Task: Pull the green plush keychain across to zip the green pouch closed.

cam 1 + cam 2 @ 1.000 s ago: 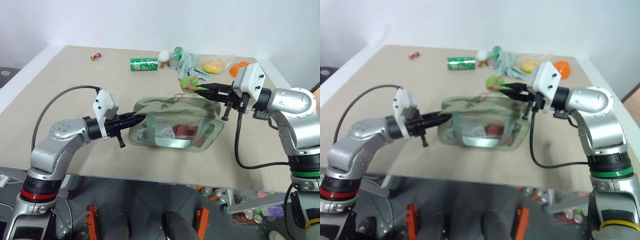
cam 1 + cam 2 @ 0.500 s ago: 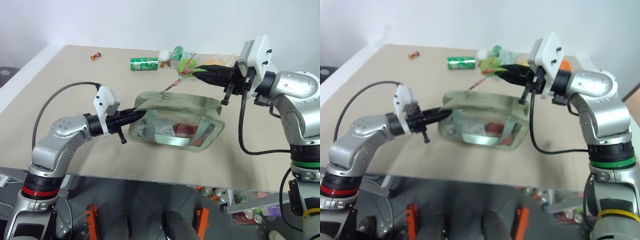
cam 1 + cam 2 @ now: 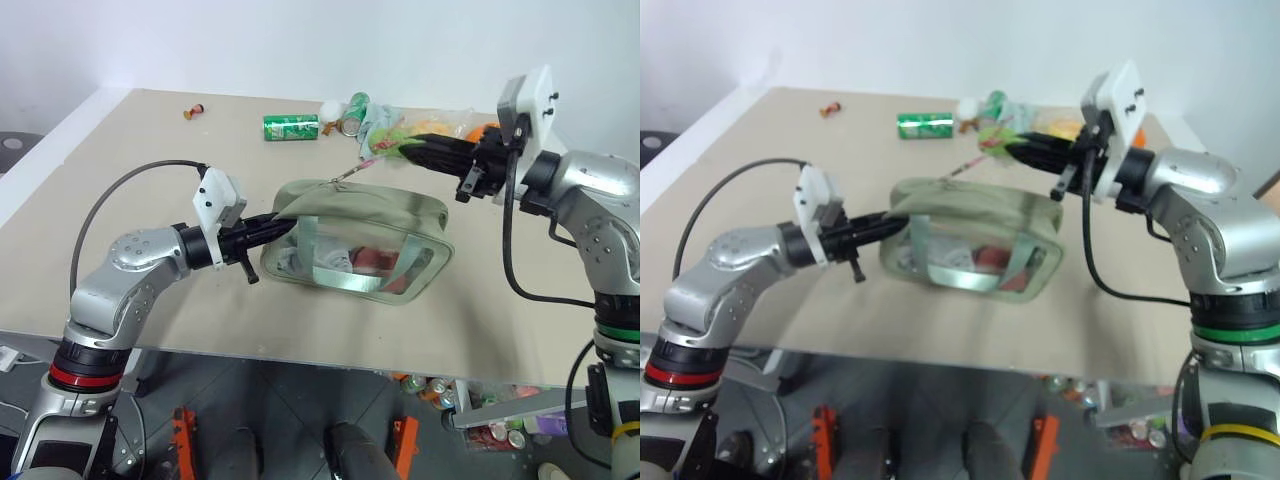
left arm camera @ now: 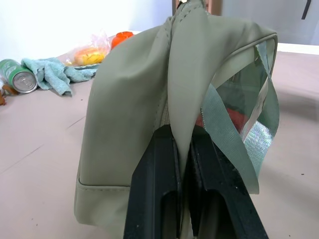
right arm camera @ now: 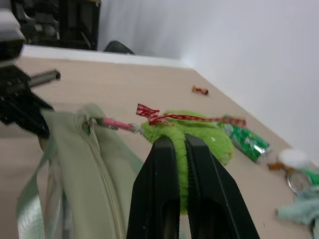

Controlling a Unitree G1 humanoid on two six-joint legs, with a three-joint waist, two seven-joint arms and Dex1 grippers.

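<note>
Keychain [image 5: 199, 137], pinched in our right hand [image 5: 182, 149] above the surface [image 3: 150, 150], pulls its cord taut to the zipper, while our left hand [image 4: 182, 149] clamps the pouch [image 3: 360, 215] end, likely bracing it.

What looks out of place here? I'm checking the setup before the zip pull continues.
A green soda can lies tipped on its side at the table's far edge beside a rumpled cloth. The green pouch is pinched upright, nothing spilled.

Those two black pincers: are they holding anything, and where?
Yes. The left tool pinches a fold of fabric at the pouch's end. The right tool clamps the keychain across its plush body.
</note>
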